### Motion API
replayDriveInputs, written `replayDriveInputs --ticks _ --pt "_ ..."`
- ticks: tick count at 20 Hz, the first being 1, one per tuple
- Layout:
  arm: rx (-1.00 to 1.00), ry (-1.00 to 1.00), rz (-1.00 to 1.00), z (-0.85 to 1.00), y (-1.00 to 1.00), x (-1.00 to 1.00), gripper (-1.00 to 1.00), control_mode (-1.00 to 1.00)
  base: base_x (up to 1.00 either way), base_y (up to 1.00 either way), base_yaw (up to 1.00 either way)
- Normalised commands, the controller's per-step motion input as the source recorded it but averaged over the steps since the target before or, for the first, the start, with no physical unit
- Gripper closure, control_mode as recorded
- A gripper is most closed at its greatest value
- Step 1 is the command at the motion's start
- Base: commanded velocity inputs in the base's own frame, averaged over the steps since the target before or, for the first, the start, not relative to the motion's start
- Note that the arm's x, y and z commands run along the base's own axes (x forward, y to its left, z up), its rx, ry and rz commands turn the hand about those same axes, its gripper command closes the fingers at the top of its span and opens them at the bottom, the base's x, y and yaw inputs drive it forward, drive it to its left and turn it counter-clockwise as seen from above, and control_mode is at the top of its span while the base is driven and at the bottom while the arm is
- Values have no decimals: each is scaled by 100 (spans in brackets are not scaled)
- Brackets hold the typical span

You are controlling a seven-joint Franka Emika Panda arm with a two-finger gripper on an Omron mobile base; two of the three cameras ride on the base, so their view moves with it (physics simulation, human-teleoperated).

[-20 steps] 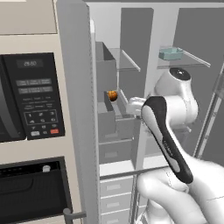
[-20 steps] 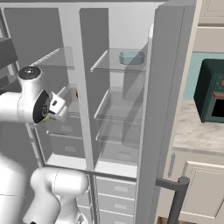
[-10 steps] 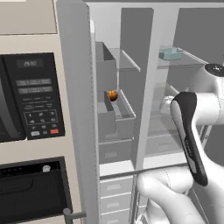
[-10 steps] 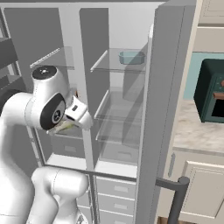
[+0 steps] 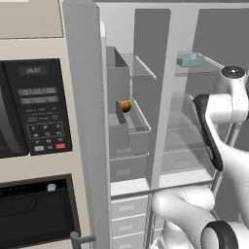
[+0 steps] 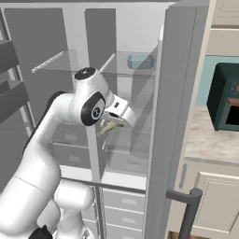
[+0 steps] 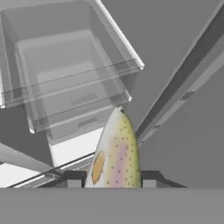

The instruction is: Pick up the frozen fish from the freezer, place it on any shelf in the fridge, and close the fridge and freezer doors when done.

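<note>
My gripper [image 7: 111, 180] is shut on the frozen fish [image 7: 114, 153], a pale spotted fish that sticks out between the fingertips [image 7: 73, 180]. In the right base view the gripper [image 6: 110, 124] hangs with the fish [image 6: 107, 127] just right of the divider, in front of the fridge [image 6: 135, 102] and over a middle glass shelf [image 6: 128, 142]. The hand view looks onto clear shelves [image 7: 70, 83] with a grey drawer below. The freezer [image 5: 146, 97] lies to the left. Both doors stand open: the freezer door [image 5: 85, 121] and the fridge door [image 6: 175, 116].
A teal box [image 5: 189, 59] rests on the fridge's top shelf. A small orange ball [image 5: 125, 106] lies inside the freezer. A black wall oven [image 5: 34, 112] stands to the left, and a counter [image 6: 210, 140] to the right. The door's bar handle [image 6: 190, 212] juts out low.
The arm has swung right, from in front of the freezer side across the divider to the fridge side, with the fish still held. The doors have not moved.
</note>
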Motion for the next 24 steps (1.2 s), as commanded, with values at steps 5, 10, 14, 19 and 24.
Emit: replayDriveInputs --ticks 5,10,14,19,24 --pt "1 13 12 -26 -54 78 100 -100 0 0 0" --pt "0 0 0 -66 0 39 100 -100 0 0 0" --pt "0 -1 0 -55 0 41 100 -100 0 0 0" --pt "0 -5 0 -26 -1 42 100 -100 0 0 0" --pt "0 -5 0 -1 -23 49 100 -100 0 0 0"
